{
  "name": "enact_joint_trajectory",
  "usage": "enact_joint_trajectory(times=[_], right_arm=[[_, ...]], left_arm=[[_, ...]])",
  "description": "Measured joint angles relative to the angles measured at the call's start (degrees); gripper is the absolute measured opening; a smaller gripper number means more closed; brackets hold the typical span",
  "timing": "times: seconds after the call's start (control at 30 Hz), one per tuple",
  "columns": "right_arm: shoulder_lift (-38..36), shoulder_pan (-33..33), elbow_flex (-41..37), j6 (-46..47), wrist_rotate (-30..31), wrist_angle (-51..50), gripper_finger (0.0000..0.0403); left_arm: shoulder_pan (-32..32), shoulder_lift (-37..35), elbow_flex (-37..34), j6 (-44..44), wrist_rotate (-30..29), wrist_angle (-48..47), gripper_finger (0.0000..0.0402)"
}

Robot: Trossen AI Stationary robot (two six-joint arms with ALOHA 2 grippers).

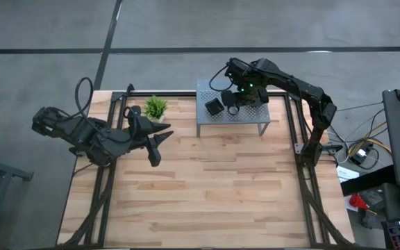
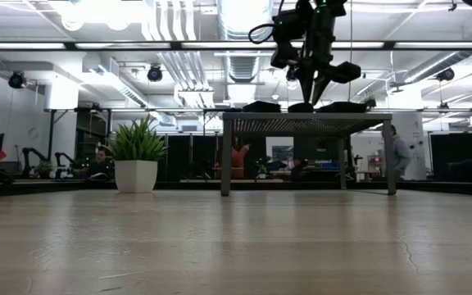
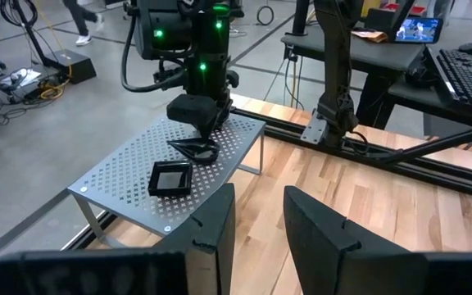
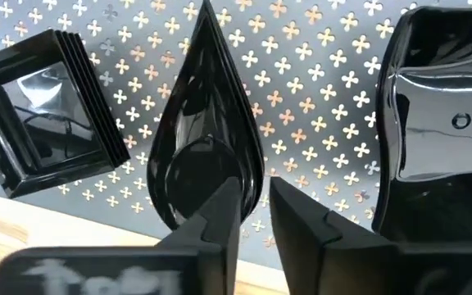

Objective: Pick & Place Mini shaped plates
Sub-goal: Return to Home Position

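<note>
Closest to the right wrist lens are the two dark fingers of the right claw (image 4: 254, 190). They are parted by a narrow gap and hold nothing. The claw hangs just above the shelf (image 4: 318, 65), over the rounded end of the teardrop plates (image 4: 207, 123).

These plates lie nested one in another at the middle of the shelf, points all the same way. This is likely so the pile sits steady and takes little room.

Toward the end of the shelf nearer the potted plant (image 1: 155, 107) is a stack of flat square plates (image 4: 39, 106), edges roughly in line. At the far end of the shelf from the plant are the larger plates (image 4: 441, 123) with wavy sides. Sorting by shape lets each pile nest.

Every plate I can make out stands on the shelf. The count in each pile cannot be read.

With its fingers slack and empty over a settled pile, the right claw looks finished with placing. I judge the sorting all but done, with only a lift up and away from the shelf left. That lift should go straight up, since a sideways drag could catch the top teardrop rim and skew the pile.

The left claw (image 3: 256, 201) waits over the bench (image 1: 207, 187), well apart from the shelf on the plant's side. Its fingers are spread and empty, probably parked there to leave the shelf free for the other arm.
</note>
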Motion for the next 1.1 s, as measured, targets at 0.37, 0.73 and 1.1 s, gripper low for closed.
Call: enact_joint_trajectory(times=[0.37,0.73,1.1], right_arm=[[-0.98,2.57,2.74,-2.34,-4.60,-0.23,0.0112],[-1.62,12.43,4.79,-8.15,-0.49,6.53,0.0012],[-1.97,23.51,3.66,-17.75,4.73,27.12,0.0008]], left_arm=[[0.13,-0.02,0.00,0.75,0.66,-1.29,0.0099],[2.57,-1.71,-3.77,0.38,6.39,-2.23,0.0010],[6.68,-7.56,-20.73,1.63,17.20,15.72,0.0000]])
